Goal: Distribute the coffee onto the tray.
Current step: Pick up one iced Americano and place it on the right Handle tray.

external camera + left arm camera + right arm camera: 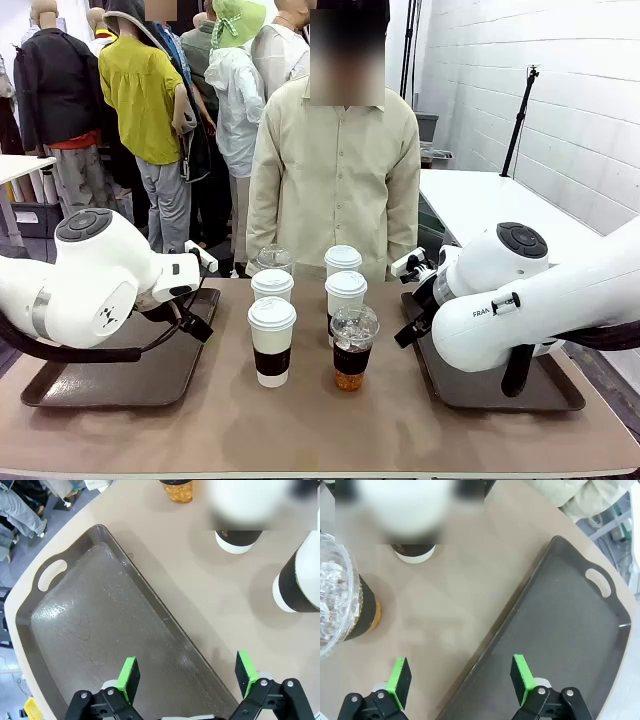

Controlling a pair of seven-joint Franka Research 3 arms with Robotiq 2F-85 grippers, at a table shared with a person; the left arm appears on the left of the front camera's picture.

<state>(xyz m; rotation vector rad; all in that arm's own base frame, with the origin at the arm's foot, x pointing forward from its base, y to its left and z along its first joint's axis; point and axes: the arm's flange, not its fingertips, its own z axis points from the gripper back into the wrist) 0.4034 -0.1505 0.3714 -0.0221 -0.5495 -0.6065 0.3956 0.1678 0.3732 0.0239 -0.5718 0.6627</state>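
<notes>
Front: coffee cups upright, clustered mid-worktop, between left tray and right tray, both bare. Front paper cup nearer left arm, iced coffee nearer right.
Left wrist: left tool spread, empty, over tray rim. Paper cup ahead-right, path clear.
Right wrist: right tool spread, empty, straddling tray rim. Iced coffee ahead-left, neighbour close behind it.

White lids and dark brown sleeves are seen on the paper cups; amber is shown in the clear cup. The trays are dark grey-brown, the table tan, the pads green.
</notes>
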